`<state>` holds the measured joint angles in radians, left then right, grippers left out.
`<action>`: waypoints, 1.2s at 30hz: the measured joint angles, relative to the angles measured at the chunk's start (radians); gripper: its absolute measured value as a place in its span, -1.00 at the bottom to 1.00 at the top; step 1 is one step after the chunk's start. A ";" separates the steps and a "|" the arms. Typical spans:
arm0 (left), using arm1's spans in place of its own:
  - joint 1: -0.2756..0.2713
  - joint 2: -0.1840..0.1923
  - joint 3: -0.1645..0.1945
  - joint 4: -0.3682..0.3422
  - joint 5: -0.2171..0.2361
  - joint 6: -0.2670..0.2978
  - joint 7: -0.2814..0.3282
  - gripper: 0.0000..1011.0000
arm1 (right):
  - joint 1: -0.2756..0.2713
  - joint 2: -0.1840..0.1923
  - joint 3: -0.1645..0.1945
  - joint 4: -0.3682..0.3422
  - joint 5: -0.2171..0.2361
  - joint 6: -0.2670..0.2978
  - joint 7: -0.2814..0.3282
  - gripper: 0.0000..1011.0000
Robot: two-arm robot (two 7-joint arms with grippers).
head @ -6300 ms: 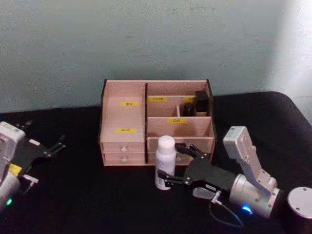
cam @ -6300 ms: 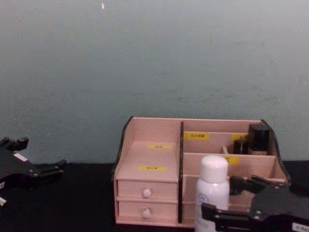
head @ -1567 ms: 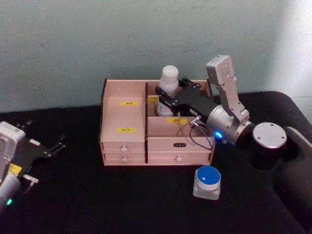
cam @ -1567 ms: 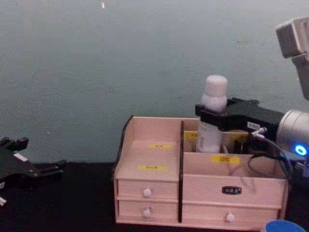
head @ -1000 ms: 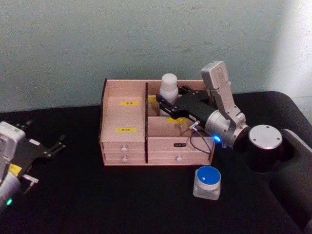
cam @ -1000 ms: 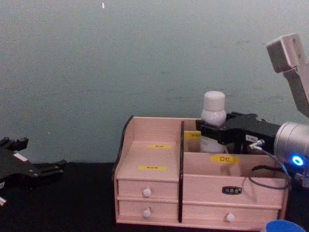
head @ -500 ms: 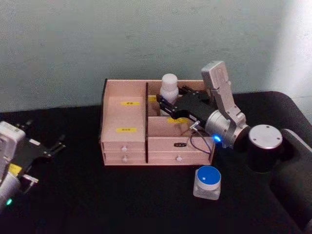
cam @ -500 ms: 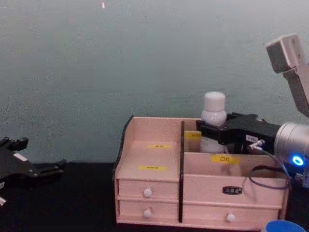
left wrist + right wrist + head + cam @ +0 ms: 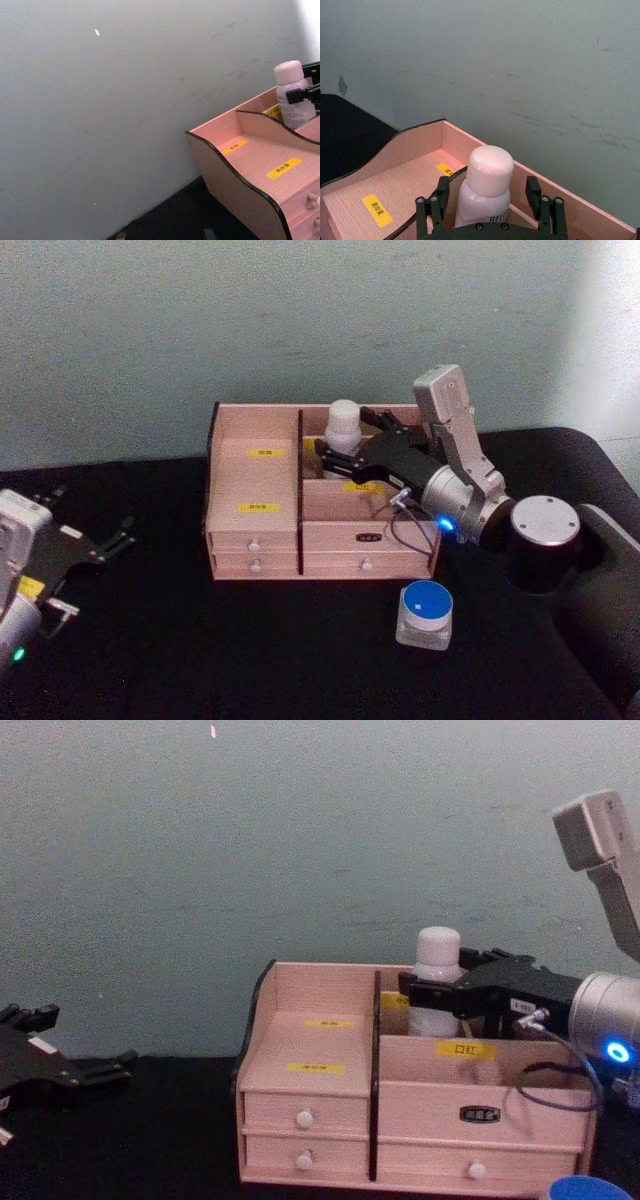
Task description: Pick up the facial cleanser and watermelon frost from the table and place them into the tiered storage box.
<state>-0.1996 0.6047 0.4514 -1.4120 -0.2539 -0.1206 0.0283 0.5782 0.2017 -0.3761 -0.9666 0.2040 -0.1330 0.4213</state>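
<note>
- Cleanser [image 9: 343,420]: one white bottle, upright, long axis vertical, set down in the far tier of the box [image 9: 250,480], just right of the dark centre divider. Cap and shoulders stand clear above the rim.
- Right jaws: reaching in from the right, astride the bottle at shoulder height. Judged almost fully open, going by the right wrist view, where a clear gap shows on each side of the bottle.
- Left jaws: spread, holding nothing, parked low at the left edge of the bench [image 9: 200,640], well apart from the box.
- Frost [image 9: 425,612]: one small tub with a blue lid, lid up, on the bench just near of the box's right front corner. Untouched.
- Key relation: frost lies nearer and lower than the right jaws, almost under the right forearm. Right arm is much the closer; left arm is well apart across the bench.
- Count: one box, one cleanser, one frost tub, three white drawer knobs seen on the front.
- Progress, as a judgement: first placement all but finished, second not begun.
- Likely need: straight lift off the bottle to avoid tipping it, then a swing back toward the near side and down over the blue lid.
</note>
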 joint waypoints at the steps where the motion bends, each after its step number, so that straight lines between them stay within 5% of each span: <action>1: 0.000 0.000 0.000 0.000 0.000 0.000 0.000 0.98 | 0.000 0.000 0.000 0.000 0.000 0.000 0.000 0.91; 7: 0.000 0.000 0.000 0.000 0.000 0.000 0.000 0.98 | -0.007 0.002 0.002 -0.014 0.000 -0.005 0.000 0.98; 19: 0.000 0.000 0.000 0.000 0.000 0.000 0.000 0.98 | -0.113 0.058 0.052 -0.229 0.048 -0.027 0.022 0.98; 36: 0.000 0.000 0.000 0.000 0.000 0.000 0.000 0.98 | -0.404 0.283 0.149 -0.594 0.249 0.035 0.144 0.98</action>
<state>-0.1996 0.6047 0.4514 -1.4119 -0.2539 -0.1206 0.0283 0.1743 0.4843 -0.2269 -1.5610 0.4528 -0.0980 0.5653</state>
